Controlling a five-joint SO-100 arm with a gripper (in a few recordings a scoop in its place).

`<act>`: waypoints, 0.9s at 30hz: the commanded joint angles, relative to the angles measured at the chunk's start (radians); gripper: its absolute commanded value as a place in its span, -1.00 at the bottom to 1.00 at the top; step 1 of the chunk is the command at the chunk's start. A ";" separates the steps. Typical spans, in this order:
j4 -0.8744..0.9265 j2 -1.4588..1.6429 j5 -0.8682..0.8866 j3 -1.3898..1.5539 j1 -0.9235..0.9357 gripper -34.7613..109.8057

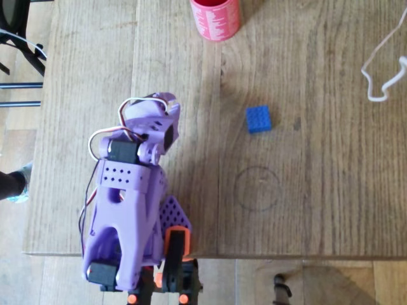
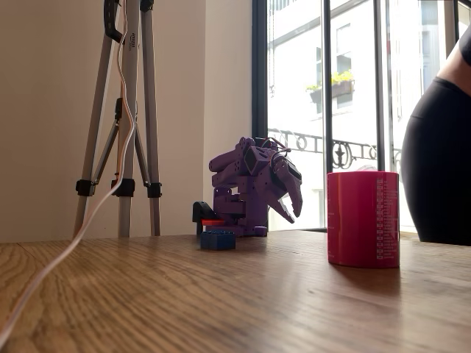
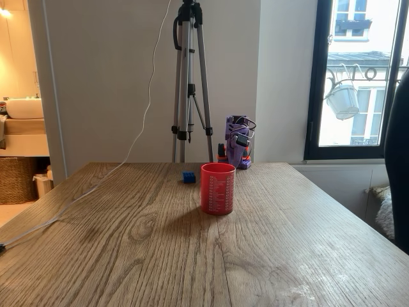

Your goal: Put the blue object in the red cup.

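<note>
Wooden table (image 1: 318, 210) beside a bright window, with the purple arm folded at its edge, gripper (image 2: 289, 197) empty, jaws seemingly near-closed, the blue object (image 1: 259, 119) lying free to one side of both it and the red cup (image 1: 215, 18), awaiting pickup.

A bench (image 1: 305, 210) of pale, matt wood shows open grain and dark knots. The blue object (image 1: 259, 119) beside the folded arm (image 1: 137, 190) is glossy studded plastic. The arm itself is matt purple plastic with orange parts at its base; its tool (image 2: 287, 198) has the same purple plastic look. The red cup (image 3: 218, 187) has a smooth, slightly shiny wall with small white print. Behind the tool, the tripod (image 3: 190, 83) looks like grey metal.
</note>
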 commanded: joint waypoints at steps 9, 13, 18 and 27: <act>0.212 -0.003 0.362 -0.114 -0.166 -0.50; 0.212 -0.003 0.393 -0.115 -0.152 -0.50; 0.210 -0.003 0.388 -0.115 -0.152 -0.50; 0.206 -0.158 0.339 -0.195 -0.089 -0.51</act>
